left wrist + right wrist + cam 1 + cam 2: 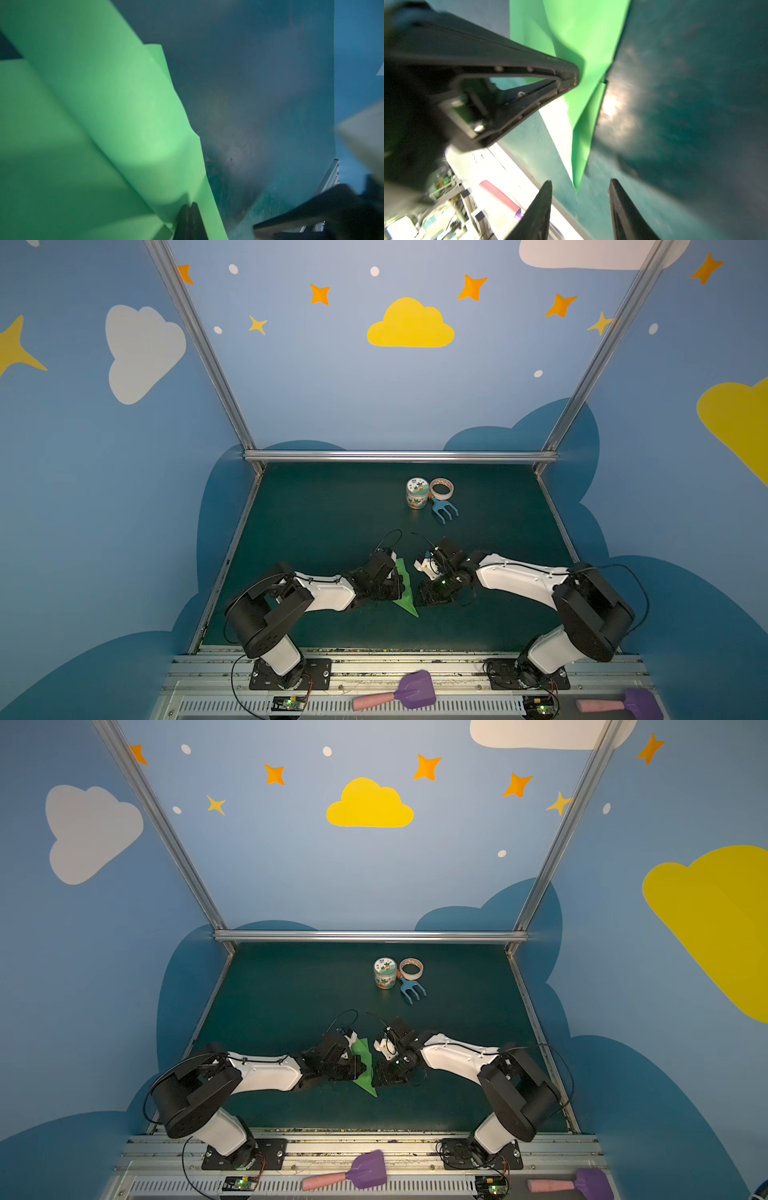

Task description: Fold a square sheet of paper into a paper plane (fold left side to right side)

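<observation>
Shovel [415, 689] nearest; jar [417, 494], tape [440, 496], rake [446, 511] beyond paper plane [406, 595]

This was a robot lab booth: cloud-and-star painted walls [316, 377], an aluminium frame [399, 456], a dark green worktop [332, 510], and a left arm [328, 593] and right arm [515, 576] bolted to a rail [374, 666].

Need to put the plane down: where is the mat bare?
Free: the mat left of the jar to the left rail; right of the rake to the right rail; the front strip between the plane and the front rail. Crowded: back centre, with jar, tape roll and rake, and the middle, where the left gripper and right gripper crowd the plane.
</observation>
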Robot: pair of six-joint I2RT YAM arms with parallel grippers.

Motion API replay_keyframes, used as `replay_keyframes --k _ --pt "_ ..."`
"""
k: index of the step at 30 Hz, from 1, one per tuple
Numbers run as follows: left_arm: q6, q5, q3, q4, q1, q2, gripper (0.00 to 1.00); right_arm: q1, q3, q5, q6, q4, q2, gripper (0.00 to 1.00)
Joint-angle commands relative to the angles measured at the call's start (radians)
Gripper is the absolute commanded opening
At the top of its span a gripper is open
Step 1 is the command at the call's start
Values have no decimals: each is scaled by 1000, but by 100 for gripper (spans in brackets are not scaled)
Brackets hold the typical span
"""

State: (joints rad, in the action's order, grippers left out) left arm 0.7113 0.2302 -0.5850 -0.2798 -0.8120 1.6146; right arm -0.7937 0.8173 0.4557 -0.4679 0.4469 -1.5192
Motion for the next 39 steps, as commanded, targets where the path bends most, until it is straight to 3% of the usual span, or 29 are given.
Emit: replay_keyframes --k 1,17,24,30,39 --pt "0 -65 2 77 7 0 4 4 -22 -54 -17 64 48 44" --pt "11 -81 23 77 7 -21 4 -88 63 -80 -79 6 -68 36" --pt "14 -83 28 73 7 -28 4 -101 68 -80 -80 -14 -117 24" --pt "16 -83 38 69 6 -40 4 -98 80 -90 -75 -2 -121 29" --pt "23 -84 50 59 6 -48 4 -88 144 -96 -61 16 -153 28"
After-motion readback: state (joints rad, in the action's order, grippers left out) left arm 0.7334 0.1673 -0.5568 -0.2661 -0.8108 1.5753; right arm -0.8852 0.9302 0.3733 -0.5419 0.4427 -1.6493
